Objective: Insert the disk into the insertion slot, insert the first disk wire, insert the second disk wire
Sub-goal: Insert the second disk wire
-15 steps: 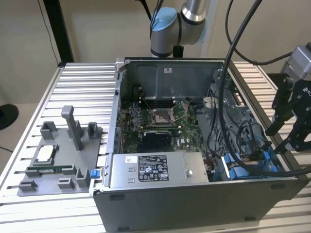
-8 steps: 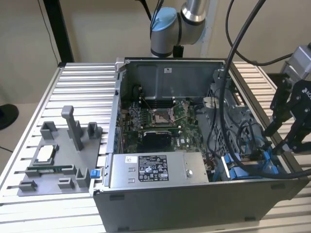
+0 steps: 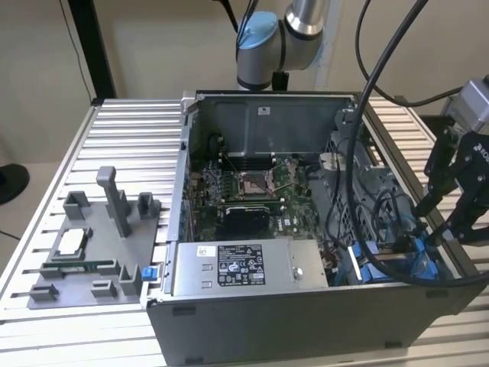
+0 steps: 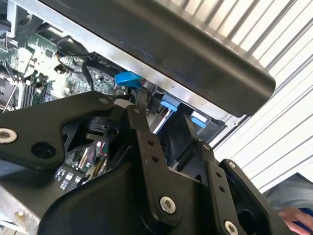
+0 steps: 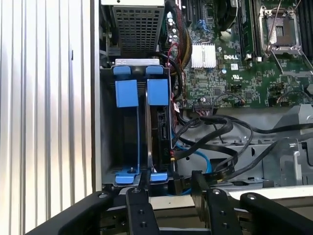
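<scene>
The insertion slot [image 5: 108, 147] is a grey metal bay with blue plastic parts at the case's edge, also seen in the exterior view [image 3: 382, 264]. The disk [image 5: 159, 132] stands edge-on inside it, topped by its blue frame tab [image 5: 157, 92]; the neighbouring space under a second blue tab [image 5: 126, 93] looks empty. My gripper [image 5: 173, 185] hovers just off the bay's end, fingers [image 5: 141, 200] apart and open. A black wire connector [image 5: 180, 186] lies between the fingertips with a gap on one side. In the exterior view the gripper [image 3: 437, 229] hangs at the case's right side.
Black cables [image 5: 220, 129] and a light-blue cable [image 5: 203, 156] snake beside the bay. The motherboard [image 5: 230, 73] with its processor socket [image 5: 279, 30] lies beyond, and a perforated cage [image 5: 138, 27] stands past the bay. The power-supply box [image 3: 244, 267] and a grey fixture plate [image 3: 92, 260] are to the exterior view's left.
</scene>
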You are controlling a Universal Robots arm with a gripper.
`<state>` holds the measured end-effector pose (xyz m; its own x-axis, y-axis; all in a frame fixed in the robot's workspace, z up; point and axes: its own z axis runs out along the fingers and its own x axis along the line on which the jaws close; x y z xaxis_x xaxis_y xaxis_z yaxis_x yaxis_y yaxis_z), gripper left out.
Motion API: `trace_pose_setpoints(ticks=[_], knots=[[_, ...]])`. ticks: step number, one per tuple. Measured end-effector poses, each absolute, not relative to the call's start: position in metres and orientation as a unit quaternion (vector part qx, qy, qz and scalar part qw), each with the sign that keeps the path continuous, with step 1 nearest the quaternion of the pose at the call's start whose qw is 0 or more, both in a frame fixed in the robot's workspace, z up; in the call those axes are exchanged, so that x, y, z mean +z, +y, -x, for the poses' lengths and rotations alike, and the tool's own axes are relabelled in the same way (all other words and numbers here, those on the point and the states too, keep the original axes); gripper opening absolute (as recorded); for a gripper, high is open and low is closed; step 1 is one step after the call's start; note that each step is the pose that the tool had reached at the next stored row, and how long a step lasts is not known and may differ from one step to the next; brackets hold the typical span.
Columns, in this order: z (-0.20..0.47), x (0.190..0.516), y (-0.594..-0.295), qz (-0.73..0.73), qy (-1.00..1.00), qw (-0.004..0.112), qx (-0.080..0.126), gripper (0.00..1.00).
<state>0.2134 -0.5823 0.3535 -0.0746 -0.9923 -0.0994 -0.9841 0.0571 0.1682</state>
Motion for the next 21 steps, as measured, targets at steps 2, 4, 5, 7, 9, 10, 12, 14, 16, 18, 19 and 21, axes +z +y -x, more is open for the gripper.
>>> trace_pose_setpoints(ticks=[2, 4, 5, 7, 9, 10, 12, 14, 16, 18, 19, 21], knots=[[-0.2137, 0.3533, -0.5825, -0.68, -0.727, 0.021, -0.096, 1.0], [-0.2151, 0.353, -0.5832, -0.68, -0.727, 0.021, -0.096, 1.0], [-0.2161, 0.3527, -0.5838, -0.68, -0.727, 0.021, -0.096, 1.0], [-0.2164, 0.3526, -0.584, -0.68, -0.727, 0.021, -0.096, 1.0], [-0.2167, 0.3525, -0.5841, -0.68, -0.727, 0.021, -0.096, 1.0], [-0.2168, 0.3525, -0.5842, -0.68, -0.727, 0.021, -0.096, 1.0], [-0.217, 0.3524, -0.5844, -0.68, -0.727, 0.021, -0.096, 1.0], [-0.2173, 0.3523, -0.5845, -0.68, -0.727, 0.021, -0.096, 1.0], [-0.2175, 0.3524, -0.5846, -0.68, -0.727, 0.021, -0.096, 1.0], [-0.2175, 0.3523, -0.5846, -0.68, -0.726, 0.018, -0.099, 1.0], [-0.2175, 0.3523, -0.5845, -0.68, -0.726, 0.017, -0.1, 1.0], [-0.2174, 0.3523, -0.5845, -0.68, -0.726, 0.017, -0.1, 1.0]])
